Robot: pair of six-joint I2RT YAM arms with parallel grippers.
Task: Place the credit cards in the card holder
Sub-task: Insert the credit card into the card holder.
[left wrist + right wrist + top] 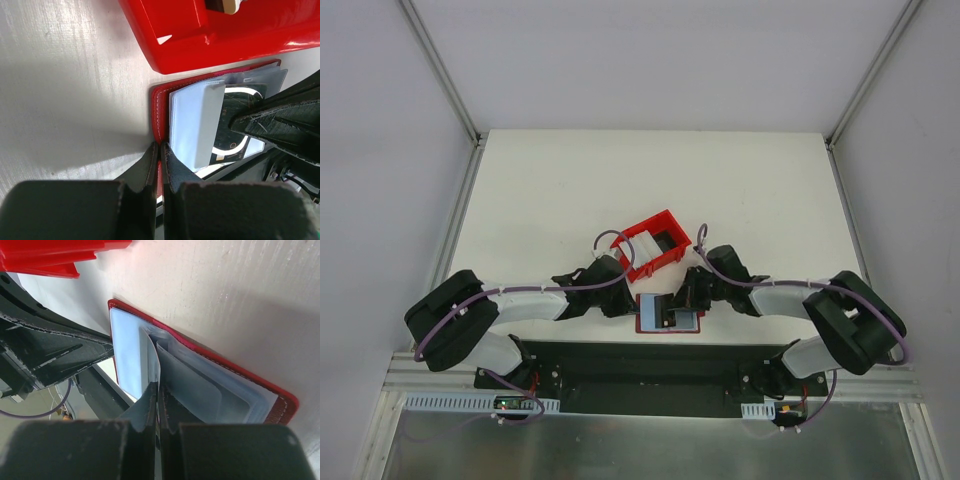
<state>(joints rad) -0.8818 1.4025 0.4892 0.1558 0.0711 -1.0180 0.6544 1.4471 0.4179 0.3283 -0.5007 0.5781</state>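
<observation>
The red card holder lies open near the table's front edge, its pale blue-grey pockets facing up. My left gripper is shut on its red left edge. A pale pocket covers the left half. My right gripper is shut on a thin card, seen edge-on, standing at the fold. In the left wrist view this is a dark card with the right arm's fingers across it. From above, the left gripper and the right gripper meet over the holder.
An open-topped red plastic bin stands just behind the holder, close to both wrists. The black base rail runs along the near edge. White walls enclose the table on three sides.
</observation>
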